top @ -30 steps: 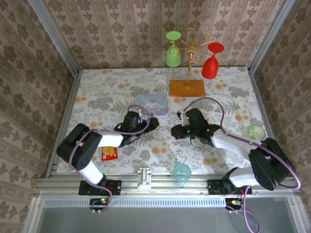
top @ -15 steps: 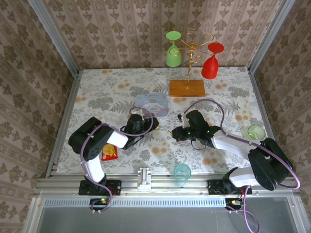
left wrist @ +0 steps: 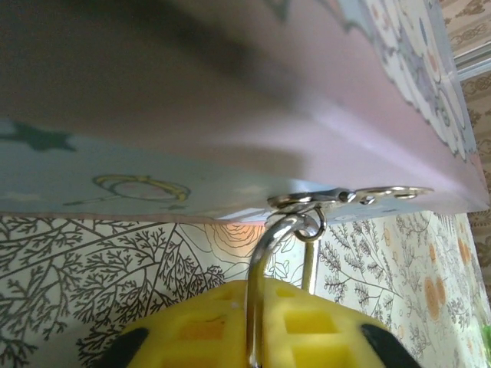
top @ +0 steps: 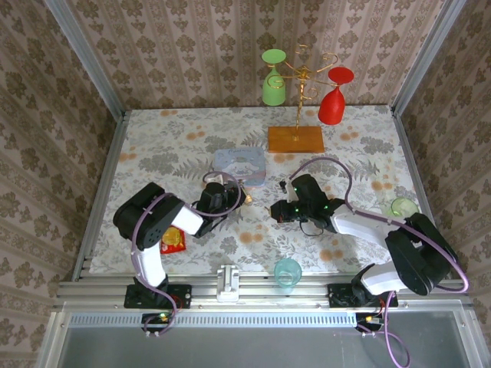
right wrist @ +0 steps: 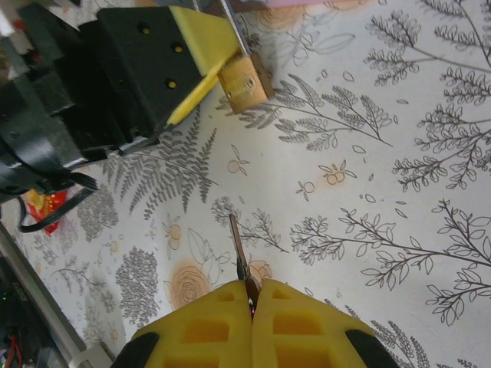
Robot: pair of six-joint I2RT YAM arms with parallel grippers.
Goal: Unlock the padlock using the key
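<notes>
My left gripper is shut on the thin silvery shackle of the tiny brass padlock, just in front of the pale blue tin. The shackle's top hooks through the metal clasp on the tin's side. In the right wrist view the padlock's brass body sticks out below the left gripper's yellow fingers. My right gripper is shut on the key. The key's thin blade points toward the padlock, a short gap away. From above, the right gripper sits just right of the left one.
An orange-red snack packet lies at the near left. A teal cup stands at the near edge and a pale green cup at the right. At the back a gold stand carries a green glass and a red one.
The left arm's elbow has swung right and toward the gripper, and the left gripper has pulled back slightly from the tin with the padlock. The right arm has barely moved.
</notes>
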